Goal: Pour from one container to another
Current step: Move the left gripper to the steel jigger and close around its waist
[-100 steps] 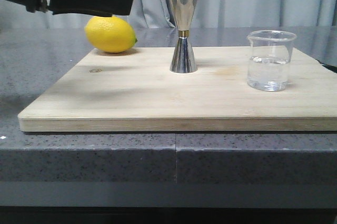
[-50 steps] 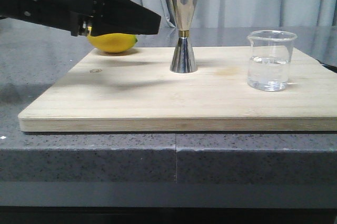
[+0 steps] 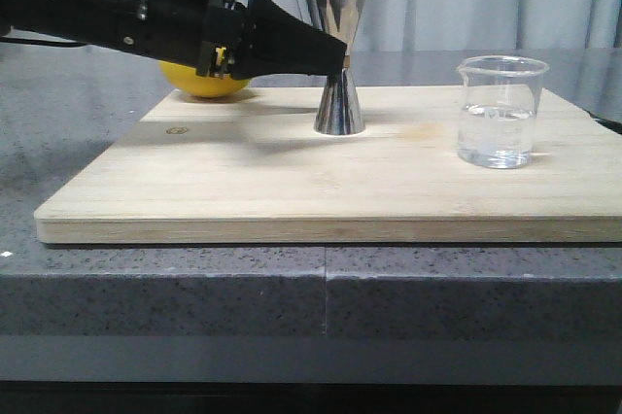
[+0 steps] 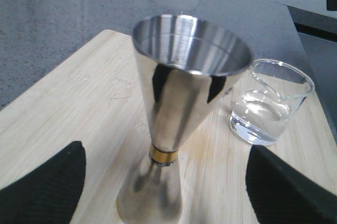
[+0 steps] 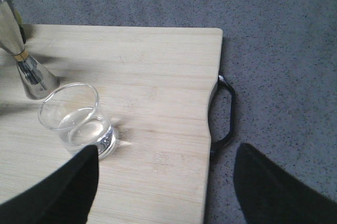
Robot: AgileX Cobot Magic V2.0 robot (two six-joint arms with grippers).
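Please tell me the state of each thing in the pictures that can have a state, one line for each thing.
glass beaker: upright on the board, partly filled with clear liquid, not held.
steel jigger: upright on the board, top cup looks empty, not gripped.
lemon: lying at the board's far left corner, partly hidden by the arm.
left gripper: open, fingers either side of the jigger.
right gripper: open, holding nothing, off to the right of the beaker.

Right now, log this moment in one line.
left gripper: open, flanking jigger | right gripper: open, off to the right of beaker | beaker: holds liquid, unpoured
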